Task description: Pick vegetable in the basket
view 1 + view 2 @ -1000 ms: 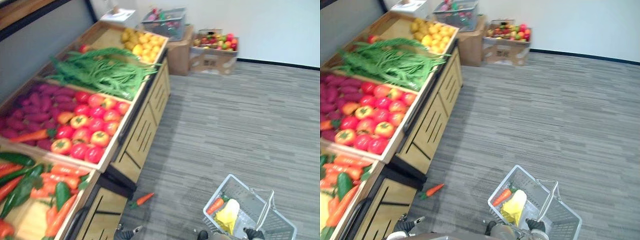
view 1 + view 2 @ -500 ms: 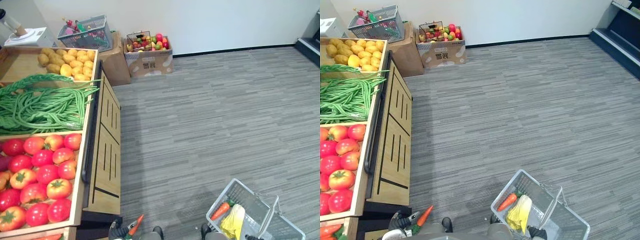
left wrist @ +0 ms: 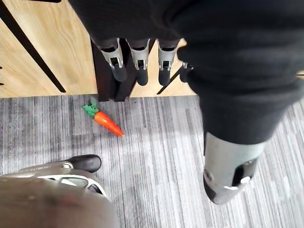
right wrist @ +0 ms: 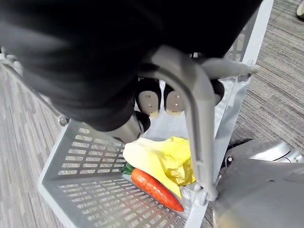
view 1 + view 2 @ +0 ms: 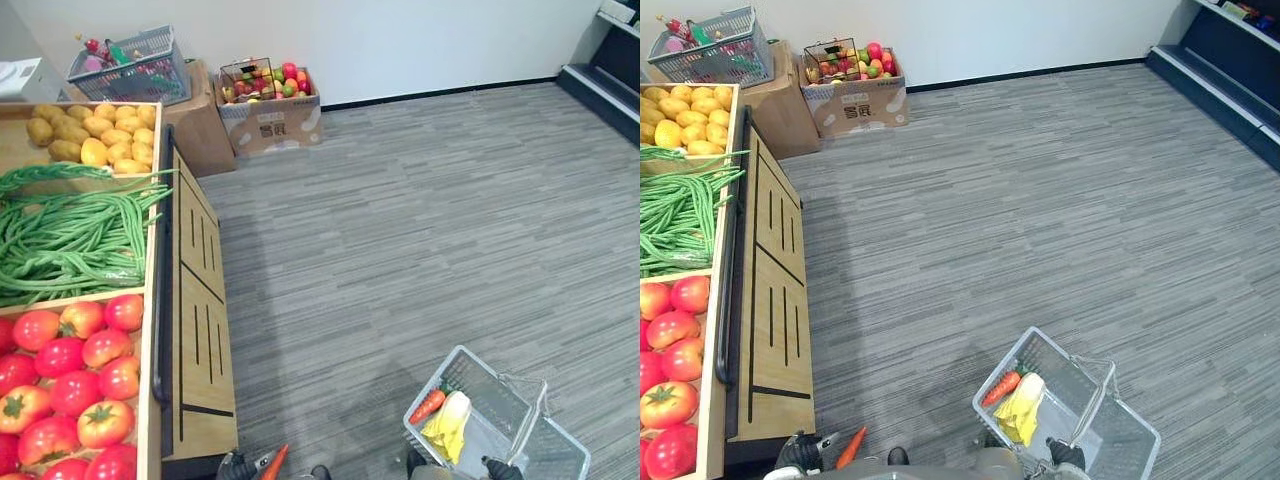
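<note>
A grey plastic basket [image 5: 497, 408] hangs low at my right side, with my right hand [image 4: 150, 99] shut on its handle [image 4: 195, 105]. Inside it lie an orange carrot [image 4: 155, 189] and a yellow-white leafy cabbage [image 4: 157, 159]. Another carrot [image 3: 105, 122] with a green top lies on the grey carpet by the foot of the wooden stand. Just above that carrot hangs my left hand [image 3: 139, 61], its fingers straight and holding nothing. In the eye views the left hand [image 5: 800, 452] shows at the bottom edge next to the floor carrot [image 5: 849, 448].
The wooden produce stand [image 5: 200, 330] runs along my left with tomatoes [image 5: 70, 370], green beans [image 5: 70, 235] and potatoes [image 5: 95, 140]. Cardboard boxes of fruit [image 5: 270, 110] and a grey basket [image 5: 130, 65] stand by the far wall. A dark step [image 5: 610, 80] sits far right.
The camera has swung to the right, so the stand slid toward the left edge and more carpet shows. The basket stays in my right hand and the carrot stays on the floor.
</note>
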Robot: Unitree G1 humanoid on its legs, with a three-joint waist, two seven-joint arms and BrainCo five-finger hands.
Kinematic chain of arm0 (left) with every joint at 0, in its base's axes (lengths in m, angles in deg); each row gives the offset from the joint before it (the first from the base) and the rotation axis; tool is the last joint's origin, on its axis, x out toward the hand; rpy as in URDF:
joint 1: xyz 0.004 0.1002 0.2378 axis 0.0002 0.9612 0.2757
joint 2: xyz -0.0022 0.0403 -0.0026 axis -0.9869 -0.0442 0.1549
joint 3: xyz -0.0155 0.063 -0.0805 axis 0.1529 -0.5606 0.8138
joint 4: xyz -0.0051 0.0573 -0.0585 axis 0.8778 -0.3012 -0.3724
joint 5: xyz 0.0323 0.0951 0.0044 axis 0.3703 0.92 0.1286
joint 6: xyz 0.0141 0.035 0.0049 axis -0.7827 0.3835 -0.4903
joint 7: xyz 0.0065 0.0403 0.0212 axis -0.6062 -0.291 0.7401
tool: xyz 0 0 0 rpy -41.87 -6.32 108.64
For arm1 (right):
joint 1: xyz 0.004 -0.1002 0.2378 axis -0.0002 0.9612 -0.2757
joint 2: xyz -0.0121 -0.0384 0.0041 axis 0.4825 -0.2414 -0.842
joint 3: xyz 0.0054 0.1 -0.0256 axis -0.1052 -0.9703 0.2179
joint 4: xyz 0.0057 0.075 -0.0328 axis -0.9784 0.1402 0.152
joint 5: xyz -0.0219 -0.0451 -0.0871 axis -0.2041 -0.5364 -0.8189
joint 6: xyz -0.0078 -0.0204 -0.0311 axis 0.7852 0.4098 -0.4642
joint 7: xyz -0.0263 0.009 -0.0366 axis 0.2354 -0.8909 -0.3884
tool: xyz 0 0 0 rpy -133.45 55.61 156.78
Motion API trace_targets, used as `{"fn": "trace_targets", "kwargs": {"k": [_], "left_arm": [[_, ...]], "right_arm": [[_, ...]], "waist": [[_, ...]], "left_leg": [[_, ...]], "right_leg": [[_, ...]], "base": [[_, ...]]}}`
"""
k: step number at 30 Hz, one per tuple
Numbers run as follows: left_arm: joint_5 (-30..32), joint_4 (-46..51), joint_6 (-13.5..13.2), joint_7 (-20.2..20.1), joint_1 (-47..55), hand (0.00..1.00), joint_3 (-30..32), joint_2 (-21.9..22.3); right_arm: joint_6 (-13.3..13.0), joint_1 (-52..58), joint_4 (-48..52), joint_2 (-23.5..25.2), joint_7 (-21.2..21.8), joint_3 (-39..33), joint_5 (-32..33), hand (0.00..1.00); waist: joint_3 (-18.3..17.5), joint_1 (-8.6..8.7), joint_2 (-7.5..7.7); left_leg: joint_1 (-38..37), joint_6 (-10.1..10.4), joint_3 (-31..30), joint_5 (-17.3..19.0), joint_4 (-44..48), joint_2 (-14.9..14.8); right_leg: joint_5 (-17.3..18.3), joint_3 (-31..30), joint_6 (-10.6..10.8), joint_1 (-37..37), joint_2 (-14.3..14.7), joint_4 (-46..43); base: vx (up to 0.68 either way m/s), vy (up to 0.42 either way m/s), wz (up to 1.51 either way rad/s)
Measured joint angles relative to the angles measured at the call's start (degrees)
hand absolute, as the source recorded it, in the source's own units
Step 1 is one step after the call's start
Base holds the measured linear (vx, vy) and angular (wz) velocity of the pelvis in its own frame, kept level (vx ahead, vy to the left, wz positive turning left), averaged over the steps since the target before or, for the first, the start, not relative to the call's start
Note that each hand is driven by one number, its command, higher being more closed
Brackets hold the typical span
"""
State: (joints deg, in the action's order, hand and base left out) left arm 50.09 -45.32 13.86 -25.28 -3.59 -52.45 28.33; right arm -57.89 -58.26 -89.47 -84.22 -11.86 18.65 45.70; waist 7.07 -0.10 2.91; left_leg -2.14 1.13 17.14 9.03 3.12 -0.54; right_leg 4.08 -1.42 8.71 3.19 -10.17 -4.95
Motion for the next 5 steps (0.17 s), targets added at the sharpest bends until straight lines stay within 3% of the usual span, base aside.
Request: {"fn": "trace_targets", "kwargs": {"k": [5], "left_arm": [[-0.7, -0.7, 0.0, -0.2, 0.2, 0.00, 0.1, 0.2]], "right_arm": [[0.2, 0.4, -0.8, 0.0, 0.5, -1.4, 0.7, 1.00]], "waist": [[-0.5, -0.05, -0.39]], "left_leg": [[-0.9, 0.4, -0.7, -0.3, -1.1, -0.4]], "right_leg": [[-0.8, 2.7, 0.3, -3.1, 0.3, 4.2]], "base": [[0.02, -0.037, 0.08]]}}
